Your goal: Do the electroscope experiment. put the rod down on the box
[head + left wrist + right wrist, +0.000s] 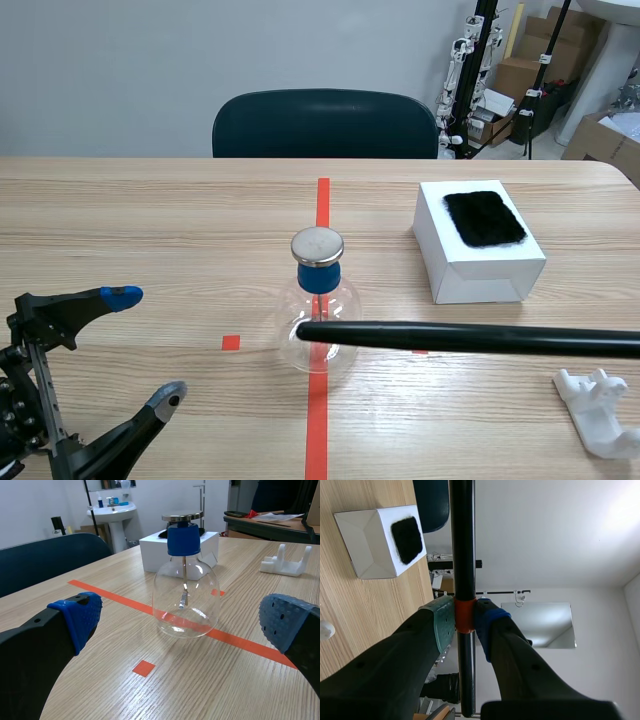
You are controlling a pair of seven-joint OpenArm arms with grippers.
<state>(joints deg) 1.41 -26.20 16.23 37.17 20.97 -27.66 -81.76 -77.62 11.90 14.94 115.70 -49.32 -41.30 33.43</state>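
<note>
At centre, flask (322,320): clear glass electroscope, blue cap, metal disc (317,245) on top, standing upright on the red tape line.
Rod (470,338): long and black, lies level, comes in from the right edge across the lower middle. Its tip ends in front of the flask's belly; can't tell whether they touch. It is not on the box.
Right gripper (465,622): out of the scene view; in its wrist view the pads pinch the rod at an orange band (465,614).
Box (478,255): white, upper right, well apart from the rod.
Fur patch (484,217): black, on the box top.
Left gripper (148,346): lower left, fingers spread wide, nothing between them; flask ahead of it.
Stand (600,405): white plastic, lower right corner.
Chair (322,122): dark, behind the table's far edge, top centre.
</note>
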